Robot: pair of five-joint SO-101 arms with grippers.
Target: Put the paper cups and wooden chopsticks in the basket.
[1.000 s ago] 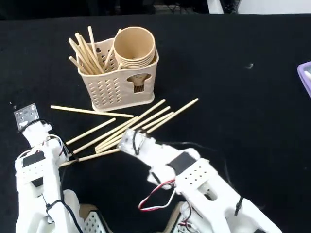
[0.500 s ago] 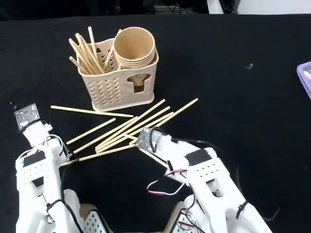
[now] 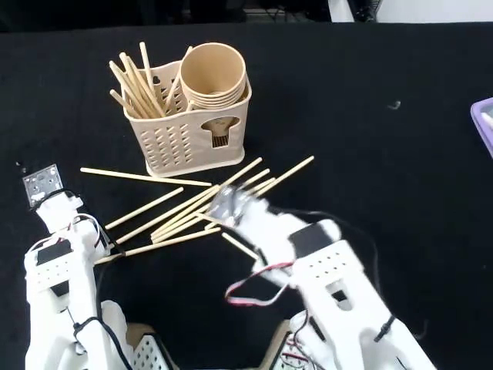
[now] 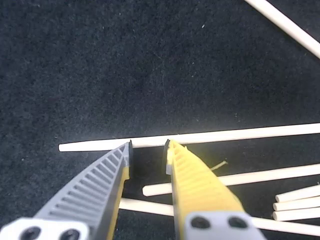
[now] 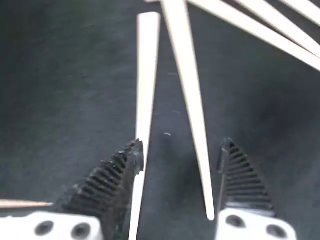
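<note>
Wide black table (image 3: 400, 231) in the high view, and in the upper left stands the cream basket (image 3: 189, 142), upright, with two compartments. A nested stack of paper cups (image 3: 213, 73) sits in its right side and a bundle of chopsticks (image 3: 132, 81) stands fanned in its left. Just below it, centre-left of frame, the loose chopsticks (image 3: 181, 210) lie flat on the cloth (a good handful, several touching). The right arm (image 3: 323, 281) comes up from the lower right, and the right gripper (image 3: 227, 204) is down over the middle of that scatter. The left arm (image 3: 58, 285) stands at lower left, with the left gripper (image 3: 108, 250) by the end of the uppermost of the three sticks beside it. A purple object (image 3: 484, 116) peeks in at the right edge. From above the jaws are hard to read, but the wrist views settle it. The right gripper (image 5: 182, 147) is spread wide, one chopstick lying between its jaws and another alongside one jaw, nothing clamped. The left gripper (image 4: 148, 150) is parted only a crack, its tips right at a single chopstick (image 4: 210, 136) lying crosswise, not closed on it.
</note>
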